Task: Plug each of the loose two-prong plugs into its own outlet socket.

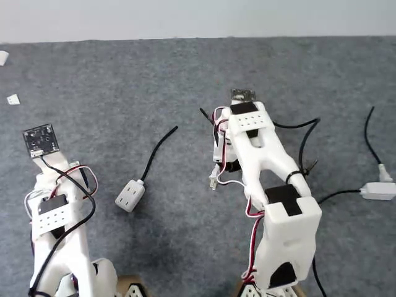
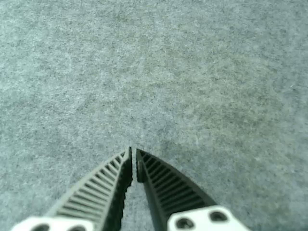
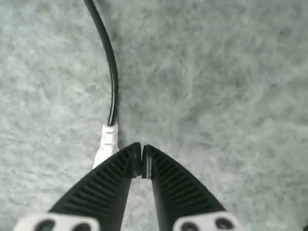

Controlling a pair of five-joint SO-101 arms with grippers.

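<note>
We see both closed and empty, left gripper (image 2: 133, 153) over bare felt (image 2: 192, 72), right gripper (image 3: 142, 154) with a corded plug (image 3: 107, 143) just beside its tips, a socket (image 1: 130, 195) lying between the arms, a second plug (image 1: 384, 172) by a second socket (image 1: 377, 191) at the right edge

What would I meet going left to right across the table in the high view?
Left arm → white outlet socket on its black cord → right arm → white plug pieces on black cords at the right edge.
</note>
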